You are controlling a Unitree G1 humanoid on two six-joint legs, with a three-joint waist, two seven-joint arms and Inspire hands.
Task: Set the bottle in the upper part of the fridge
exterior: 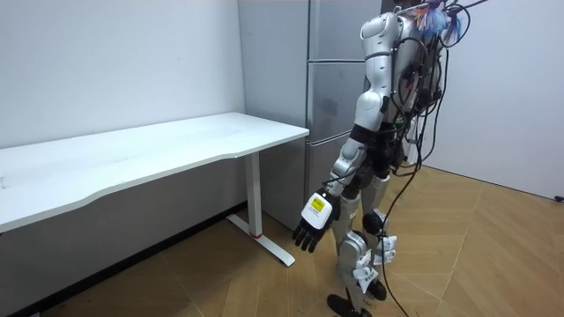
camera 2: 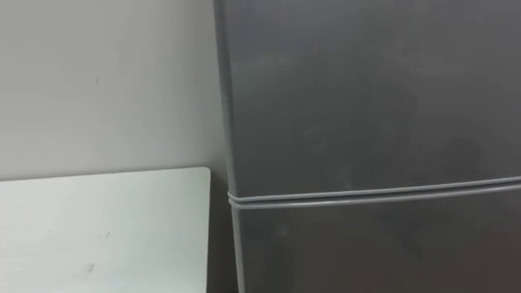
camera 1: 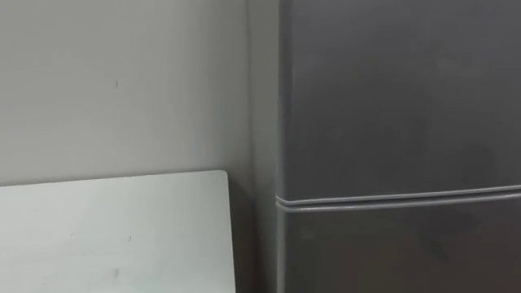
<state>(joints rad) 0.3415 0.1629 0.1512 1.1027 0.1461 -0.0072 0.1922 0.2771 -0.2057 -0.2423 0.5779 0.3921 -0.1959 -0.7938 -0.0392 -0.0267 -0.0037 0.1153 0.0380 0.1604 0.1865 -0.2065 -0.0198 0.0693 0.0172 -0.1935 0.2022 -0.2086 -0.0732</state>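
Robot stands facing fridge (camera 1: 391, 244); table (camera 1: 122, 228) at lower left. Upper door (camera 1: 391, 98) shut. Left hand (exterior: 308, 233) hangs at side, fingers loosely spread, empty. Bottle's place: cannot tell. Step: approach. Next likely: reach door edge, pull open.

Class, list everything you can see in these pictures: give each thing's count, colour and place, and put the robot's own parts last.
fridge: one, grey, all three doors shut, straight ahead of the robot.
table: one, white, to the left of the fridge, along the wall.
wall: one, off-white, behind the table.
floor: one, brown wood, under the robot and the table.
left hand: one, black, hanging open at the robot's side in the room view, holding nothing.
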